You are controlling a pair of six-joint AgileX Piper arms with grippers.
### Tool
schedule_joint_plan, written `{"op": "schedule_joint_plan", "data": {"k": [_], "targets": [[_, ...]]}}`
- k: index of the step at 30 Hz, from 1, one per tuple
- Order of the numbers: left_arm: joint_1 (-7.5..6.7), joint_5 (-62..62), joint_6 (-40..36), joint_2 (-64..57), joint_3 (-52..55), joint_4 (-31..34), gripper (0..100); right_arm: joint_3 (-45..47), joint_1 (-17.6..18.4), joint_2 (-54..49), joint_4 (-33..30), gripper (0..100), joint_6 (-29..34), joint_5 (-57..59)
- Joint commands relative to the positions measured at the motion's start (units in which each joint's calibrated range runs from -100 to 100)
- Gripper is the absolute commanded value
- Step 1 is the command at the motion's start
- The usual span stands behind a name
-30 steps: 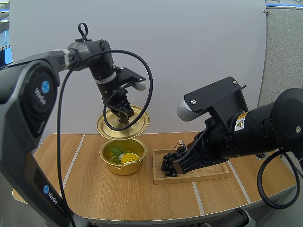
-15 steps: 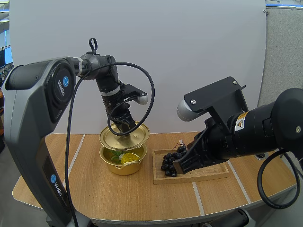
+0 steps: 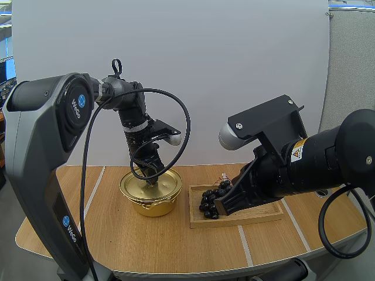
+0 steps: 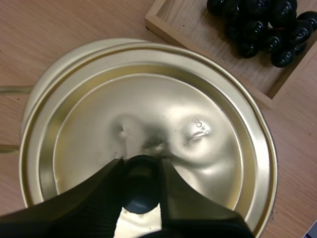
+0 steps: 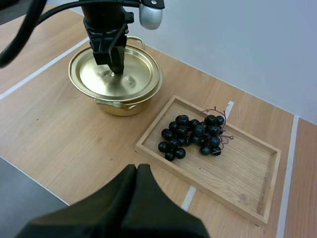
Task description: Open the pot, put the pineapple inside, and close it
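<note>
Two tools are entered.

Item one: the left tool (image 4: pixel 141 171), closed narrowly on the small dark knob (image 4: pixel 141 191) at the centre of a round gold metal lid (image 4: pixel 148 114). The knob is pinched between both fingertips and nothing else is held. The grasp is judged to be taken at the knob so that the lid is kept level and can be set squarely on the round gold metal pot (image 3: pixel 153 206). The lid is laid on the pot's rim. A sliver of rim is exposed at one side, so the seating is perhaps slightly off-centre. The lid is thus placed directly beneath the left tool and is touched by it at the knob alone. The pineapple is presumed shut inside the pot, though this cannot be confirmed while the mouth is covered.

Item two: the right tool (image 5: pixel 136 171), fingers pressed together as one wedge, empty. It is held above the light wooden table (image 5: pixel 59 129) near the shallow rectangular wooden tray (image 5: pixel 247 198), in which a bunch of dark grapes (image 5: pixel 193 136) is kept. It is well apart from the pot and is judged to be parked out of the way.
</note>
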Motion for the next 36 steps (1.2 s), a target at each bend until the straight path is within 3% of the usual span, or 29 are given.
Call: {"op": "schedule_joint_plan", "data": {"k": [1, 36], "targets": [[0.06, -2.2, 0.3, -0.1, 0.2, 0.4, 0, 0.2, -0.2, -0.6, 0.3, 0, -0.2, 0.0], [0.06, -9.8, 0.3, 4.0, 0.2, 0.5, 0, 0.2, -0.2, -0.6, 0.3, 0, -0.2, 0.0]]}}
